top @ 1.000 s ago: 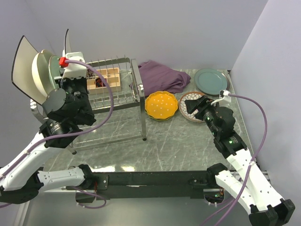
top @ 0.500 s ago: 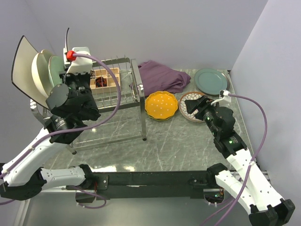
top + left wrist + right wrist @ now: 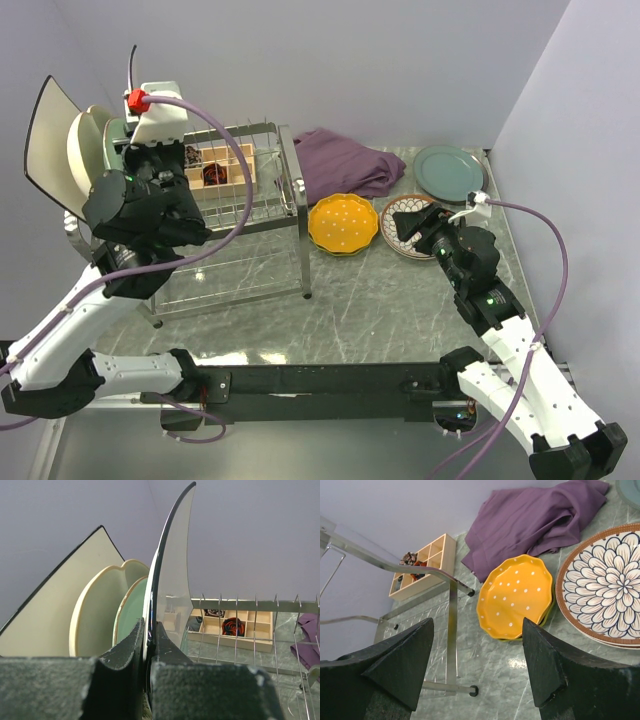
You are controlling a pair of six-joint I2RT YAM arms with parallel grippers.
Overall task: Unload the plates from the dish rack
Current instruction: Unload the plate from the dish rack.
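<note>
A: Changed from a second back?
B: Lifted higher at the left end of the rack [image 3: 292,190]: square plate [image 3: 172,580], pinched tight at its rim by left hand [image 3: 148,630].
A: Room around?
B: Crowded on the left by green plate [image 3: 131,605]; free overhead.
A: Pointing?
B: Standing on edge, long axis upright, faces sideways.
A: Right hand [image 3: 477,625]?
B: Gaping wide, empty, over tabletop [image 3: 495,680] beside orange plate [image 3: 517,600].

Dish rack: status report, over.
Left gripper shut on dark-rimmed plate at dish rack. Right gripper open, empty, by patterned plate. Three other plates racked alongside.
</note>
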